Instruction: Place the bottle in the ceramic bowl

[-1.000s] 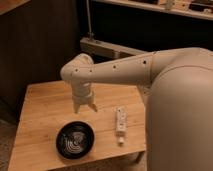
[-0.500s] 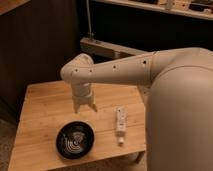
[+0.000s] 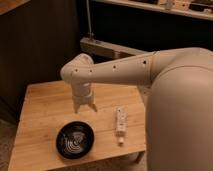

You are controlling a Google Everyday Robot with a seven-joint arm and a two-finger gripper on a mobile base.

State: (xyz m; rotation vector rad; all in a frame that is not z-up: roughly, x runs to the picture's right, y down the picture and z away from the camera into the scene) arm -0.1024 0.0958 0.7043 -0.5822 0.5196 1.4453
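Observation:
The small white bottle (image 3: 120, 125) lies flat on the wooden table (image 3: 45, 107), at the right front, with its cap end pointing toward the table's front edge. The black glossy ceramic bowl (image 3: 75, 139) with pale swirl lines inside sits at the front of the table, left of the bottle. My gripper (image 3: 85, 106) hangs down from the white arm above the table's middle, behind the bowl and left of the bottle. It holds nothing, and its two fingers stand apart.
The white arm and large body (image 3: 180, 105) fill the right side of the view. A dark wall and a grey metal frame (image 3: 107, 47) stand behind the table. The table's front edge runs just below the bowl.

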